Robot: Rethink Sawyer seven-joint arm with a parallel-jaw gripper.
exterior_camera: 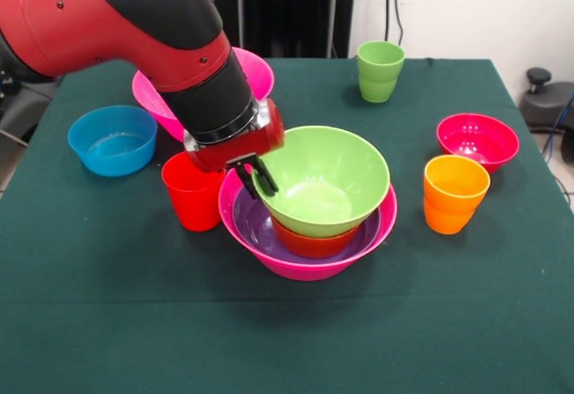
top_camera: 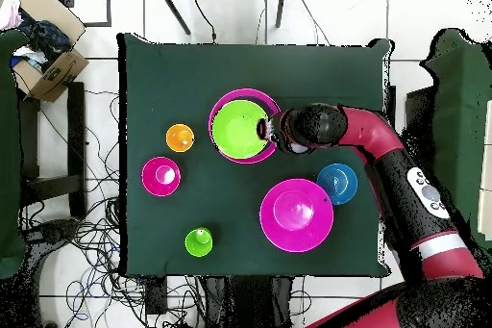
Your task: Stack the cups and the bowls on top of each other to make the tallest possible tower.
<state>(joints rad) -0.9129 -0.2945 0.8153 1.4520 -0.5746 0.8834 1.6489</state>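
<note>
The tower stands mid-table: a hot-pink bowl at the base, then a purple bowl, an orange-red bowl and, on top and slightly tilted, a lime green bowl. My gripper is closed on the green bowl's left rim, one finger outside the wall and one inside. A red cup stands right beside the tower under the arm. The orange cup and the green cup stand apart.
A second large hot-pink bowl sits behind the arm, a blue bowl at the left, and a crimson bowl at the right. Cardboard boxes lie off the table.
</note>
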